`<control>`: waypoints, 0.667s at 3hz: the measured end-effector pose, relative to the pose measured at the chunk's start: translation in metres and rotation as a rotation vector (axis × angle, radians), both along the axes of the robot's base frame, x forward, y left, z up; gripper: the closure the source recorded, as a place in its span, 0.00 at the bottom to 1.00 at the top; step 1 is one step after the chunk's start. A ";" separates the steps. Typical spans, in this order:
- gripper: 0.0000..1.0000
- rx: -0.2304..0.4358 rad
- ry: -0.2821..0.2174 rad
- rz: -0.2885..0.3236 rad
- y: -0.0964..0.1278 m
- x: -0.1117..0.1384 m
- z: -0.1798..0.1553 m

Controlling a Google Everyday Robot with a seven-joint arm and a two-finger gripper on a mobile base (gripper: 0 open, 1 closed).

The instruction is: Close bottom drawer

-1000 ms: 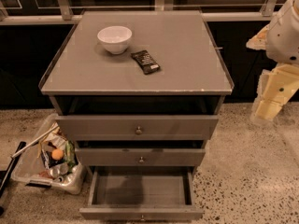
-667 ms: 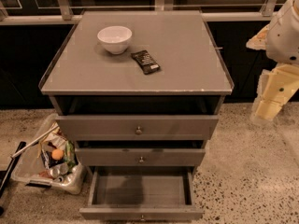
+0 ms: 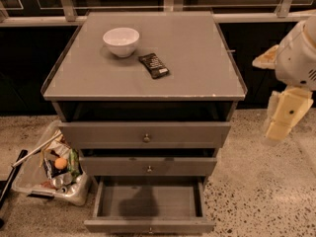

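Cream, blocky end effector (image 3: 282, 116) hangs at 3 o'clock, well right of the drawers, touching nothing; its fingers are apart. Bottom drawer (image 3: 149, 201), a plain flat grey box, stands pulled out at 6 o'clock, long axis left-right, front facing the camera, toward 8 o'clock from the end effector. Farther back, a round white bowl (image 3: 121, 41) and a dark packet (image 3: 154, 65) rest on the smooth grey bench (image 3: 197, 58).

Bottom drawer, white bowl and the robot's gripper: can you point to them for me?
bottom drawer (image 3: 148, 201): camera view, on its bare grey inside floor.
white bowl (image 3: 121, 46): camera view, on its outer side, atop the cabinet (image 3: 197, 58).
gripper (image 3: 281, 120): camera view, on its pale body, right of the cabinet.
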State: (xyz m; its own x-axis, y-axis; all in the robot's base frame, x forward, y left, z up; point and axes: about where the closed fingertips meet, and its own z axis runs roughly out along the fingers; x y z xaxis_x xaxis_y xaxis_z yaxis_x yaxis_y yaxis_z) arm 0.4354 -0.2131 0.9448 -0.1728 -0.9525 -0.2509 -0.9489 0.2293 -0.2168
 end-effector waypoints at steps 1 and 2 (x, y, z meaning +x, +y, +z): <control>0.18 0.043 0.020 0.035 0.010 -0.014 -0.032; 0.41 0.106 0.009 0.080 0.024 -0.033 -0.071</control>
